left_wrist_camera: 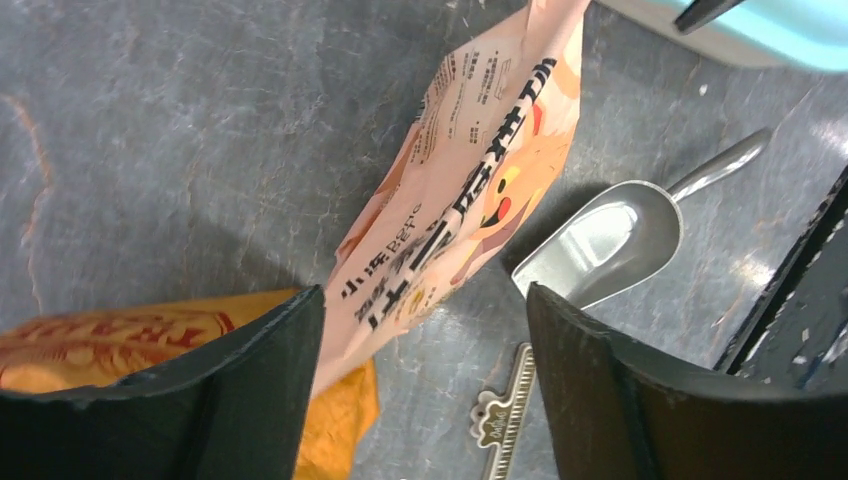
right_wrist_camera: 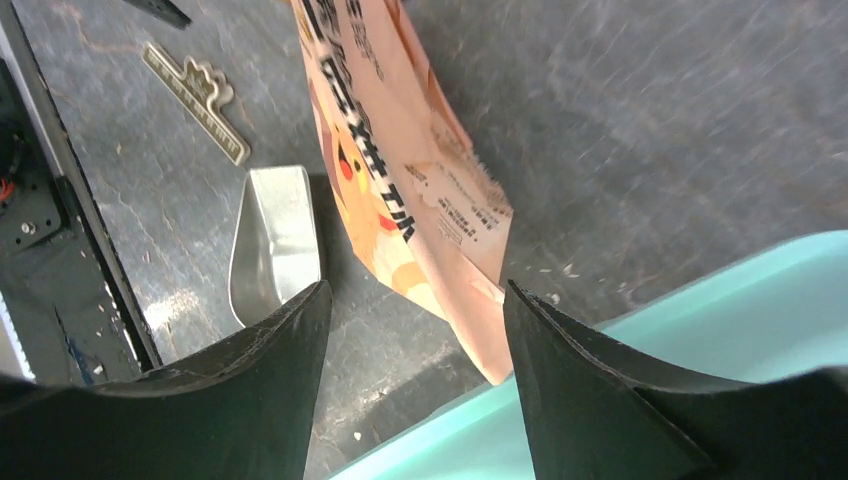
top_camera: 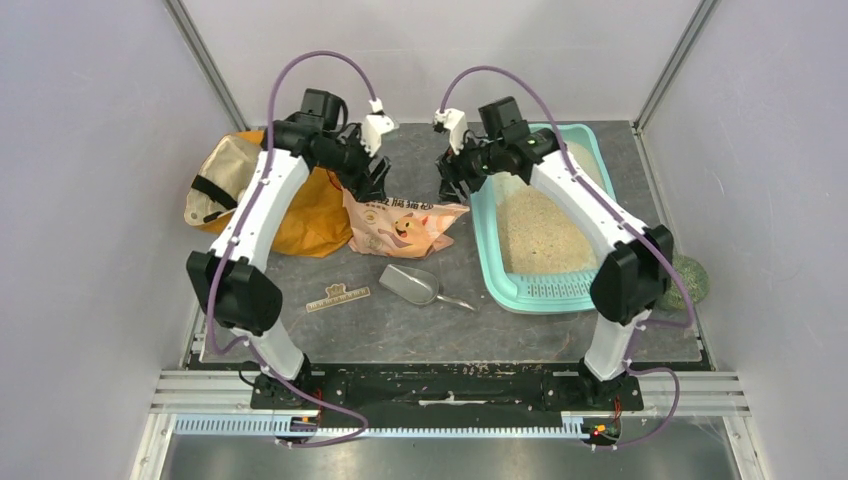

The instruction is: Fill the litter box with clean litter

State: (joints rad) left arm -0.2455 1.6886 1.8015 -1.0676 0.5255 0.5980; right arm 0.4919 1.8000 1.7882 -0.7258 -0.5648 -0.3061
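Overhead, a peach-pink printed pouch stands upright on a grey table between two black pincers. Both the left gripper and the right gripper hover above it, jaws apart, holding nothing. To the right, a teal-green plastic litter box holds pale beige sandy litter. Likely risk: the slack pouch, pinched by one corner, sags and spills granules short of the box.
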